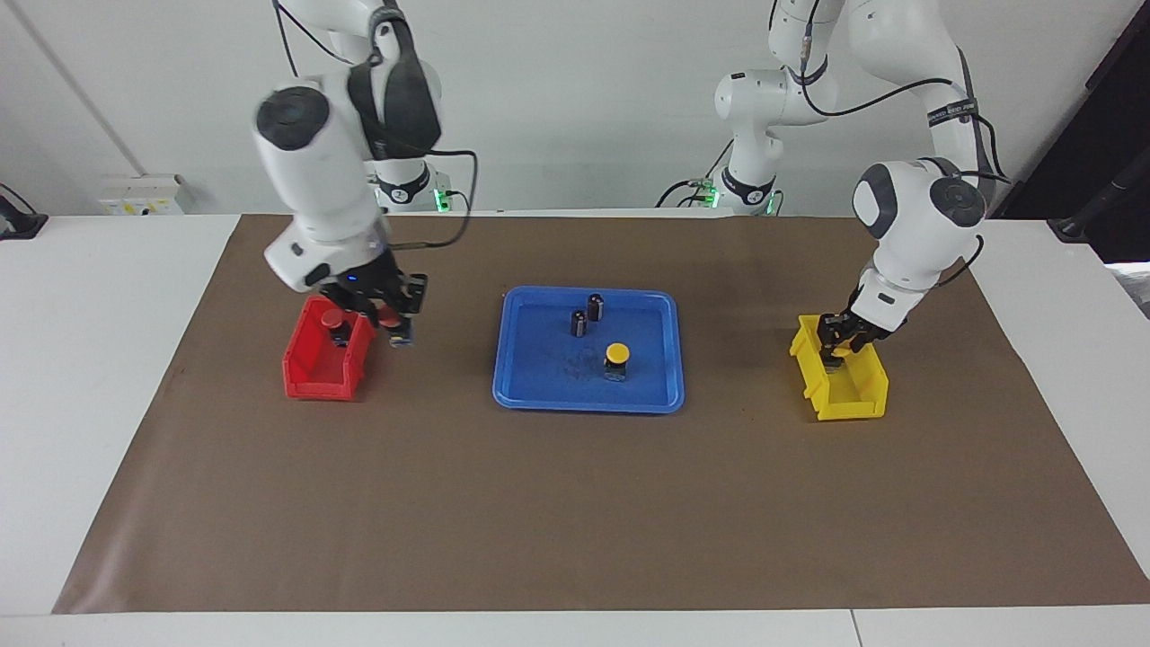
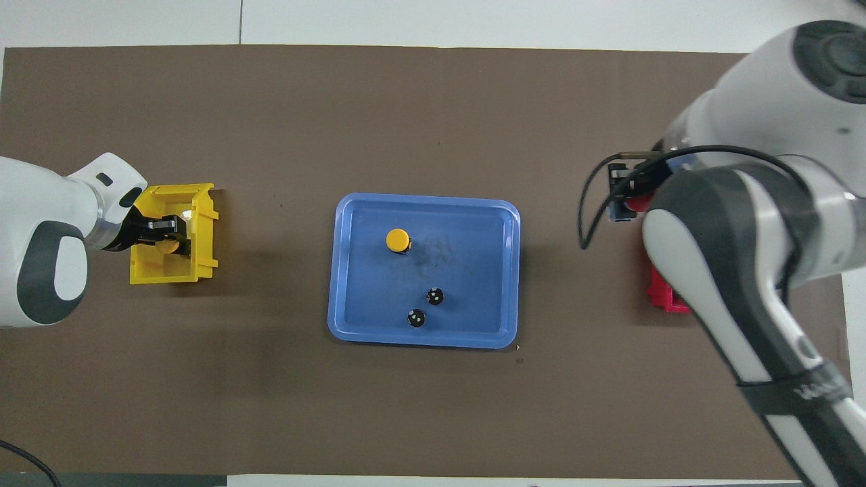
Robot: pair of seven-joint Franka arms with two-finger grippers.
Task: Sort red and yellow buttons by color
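Note:
One yellow button (image 1: 616,353) stands in the blue tray (image 1: 539,395); it also shows in the overhead view (image 2: 398,240). One red button (image 1: 333,322) lies in the red bin (image 1: 314,377). My right gripper (image 1: 395,325) is shut on the other red button (image 1: 388,316), just above the bin's edge on the tray side; in the overhead view the gripper (image 2: 626,199) is mostly hidden by its arm. My left gripper (image 1: 835,349) reaches down into the yellow bin (image 1: 849,400), opening to let go of the other yellow button (image 2: 169,245).
Two dark capless cylinders (image 1: 596,307) (image 1: 579,323) stand in the tray, nearer to the robots than the yellow button. In the overhead view the right arm covers most of the red bin (image 2: 666,297). A brown mat (image 1: 575,503) covers the table.

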